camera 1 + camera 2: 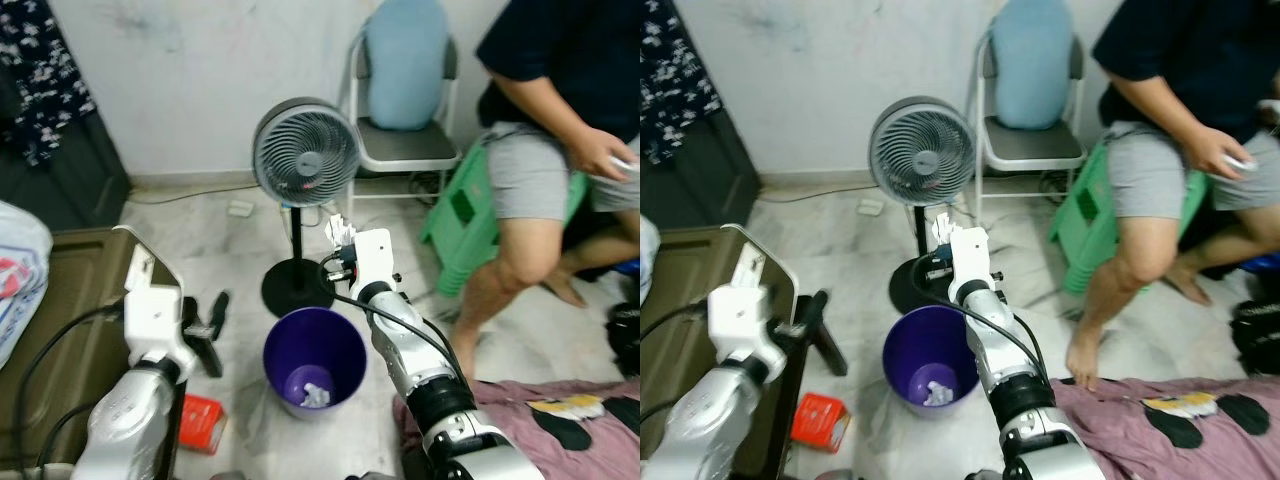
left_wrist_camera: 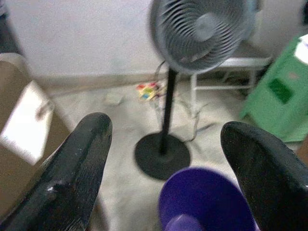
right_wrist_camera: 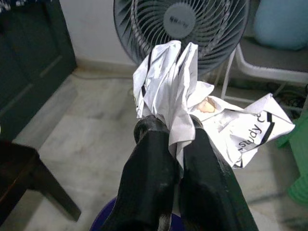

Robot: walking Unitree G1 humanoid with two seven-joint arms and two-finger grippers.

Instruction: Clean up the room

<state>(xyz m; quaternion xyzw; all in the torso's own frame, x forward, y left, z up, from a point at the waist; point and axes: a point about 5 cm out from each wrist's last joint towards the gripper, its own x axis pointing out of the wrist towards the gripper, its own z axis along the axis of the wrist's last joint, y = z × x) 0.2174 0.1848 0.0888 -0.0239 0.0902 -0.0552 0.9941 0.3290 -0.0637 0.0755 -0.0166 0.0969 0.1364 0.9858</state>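
Pale wall (image 1: pixel 200 80) at back, scuffed, w/ light baseboard. Floor (image 1: pixel 210 250) = pale marbled tile. Grey pedestal fan (image 1: pixel 303 150) stands mid-room on a black round base. Behind it, metal folding chair (image 1: pixel 405 140) w/ blue cushion (image 1: pixel 405 60) against the backrest. Green plastic stool (image 1: pixel 465 220) just right of chair; a person sits on it. Dark cabinet (image 1: pixel 60 180) at left w/ floral cloth (image 1: pixel 40 70) hanging. Brown table (image 1: pixel 60 320) near left. Mauve bedding (image 1: pixel 560 410) lower right. Light even, indoor.

Crumpled white paper (image 3: pixel 178 82) above purple bin (image 1: pixel 314 360)

Head downward, wrists forward — sharing fan (image 1: pixel 304 150).
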